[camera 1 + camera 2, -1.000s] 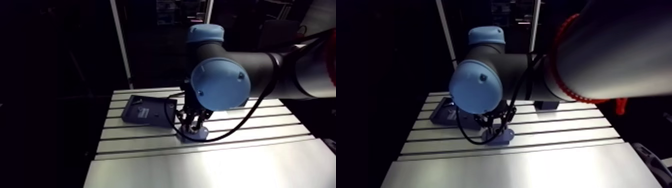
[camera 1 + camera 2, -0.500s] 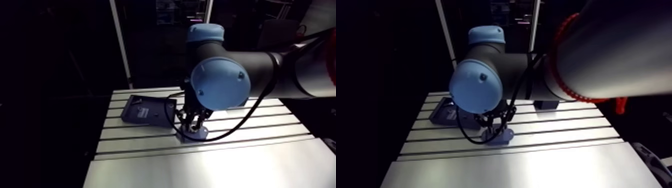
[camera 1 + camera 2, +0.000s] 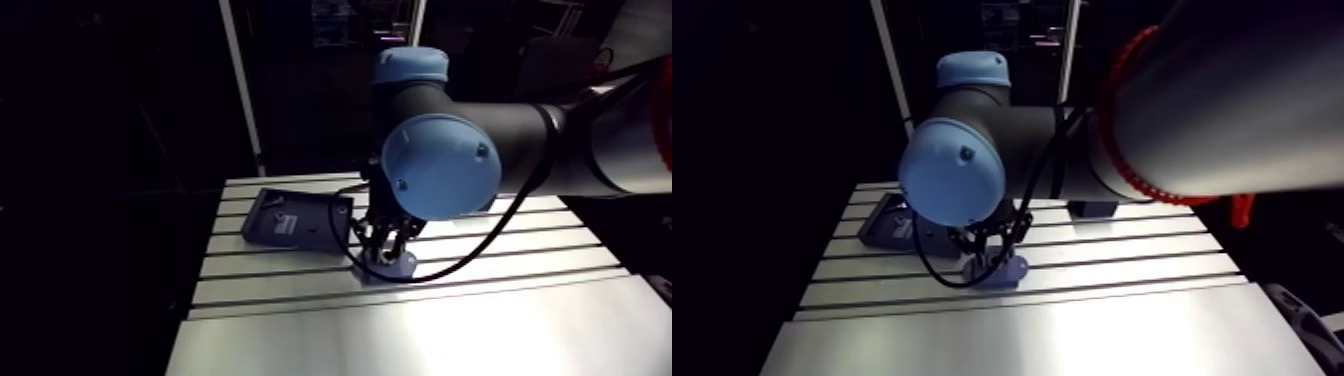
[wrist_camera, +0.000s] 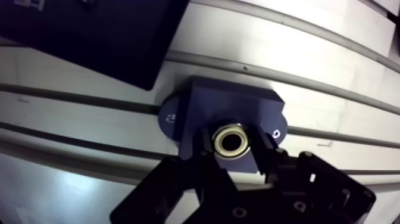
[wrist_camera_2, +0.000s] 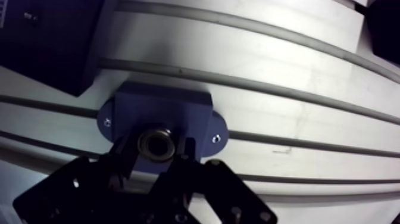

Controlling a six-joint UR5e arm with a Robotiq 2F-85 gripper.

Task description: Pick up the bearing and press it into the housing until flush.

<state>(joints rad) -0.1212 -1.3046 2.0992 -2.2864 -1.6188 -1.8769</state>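
Wrist view: gripper [image 4: 231, 150] jaws narrowly parted and clamped on the bearing [image 4: 230, 141], holding it square at the bore of the housing [image 4: 232, 107], mid-frame in the arm view, presumably to press straight

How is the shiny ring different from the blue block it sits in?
The bearing is a small, round, shiny metal ring; the housing is a bigger, blocky, dull blue part. The bearing has one hole through its middle; the housing has flat ears with tiny screw holes. Both sit together, the bearing in the housing's bore.
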